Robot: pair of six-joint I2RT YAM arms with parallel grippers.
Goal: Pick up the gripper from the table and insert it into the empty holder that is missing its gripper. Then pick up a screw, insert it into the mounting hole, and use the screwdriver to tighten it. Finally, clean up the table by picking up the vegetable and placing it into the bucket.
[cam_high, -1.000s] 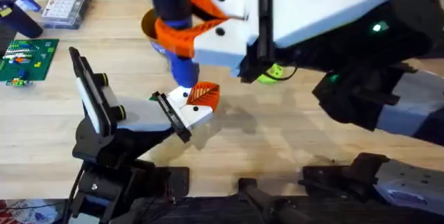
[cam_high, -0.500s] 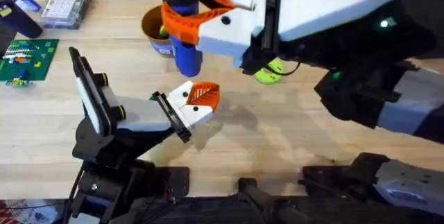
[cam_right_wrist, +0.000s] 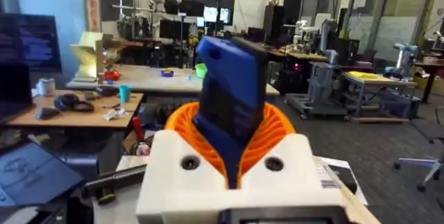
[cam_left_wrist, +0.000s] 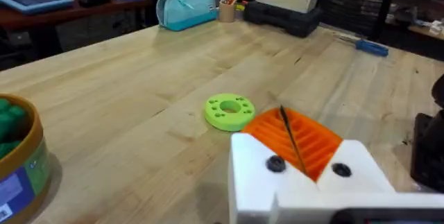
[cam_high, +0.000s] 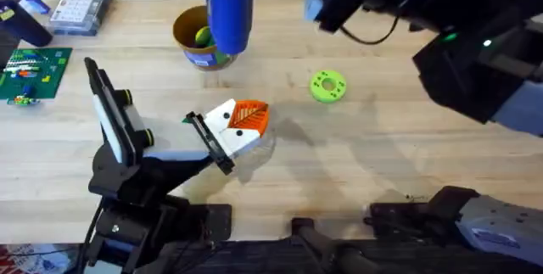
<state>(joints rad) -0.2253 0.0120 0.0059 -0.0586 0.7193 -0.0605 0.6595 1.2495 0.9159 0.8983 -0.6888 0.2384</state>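
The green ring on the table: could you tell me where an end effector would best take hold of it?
Grip the vegetable across one side of its band, one finger in the centre hole and one outside, coming straight down. It lies flat on the table with open space around it.

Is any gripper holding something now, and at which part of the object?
The right gripper holds the blue screwdriver, clamped around its thick handle between the orange pads. The left gripper holds nothing.

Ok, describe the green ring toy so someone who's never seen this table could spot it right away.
On the light wooden table, look right of the tan bucket and beyond the white holder with its orange finger. The vegetable lies flat and alone there: lime green, round, with a hole in its centre.
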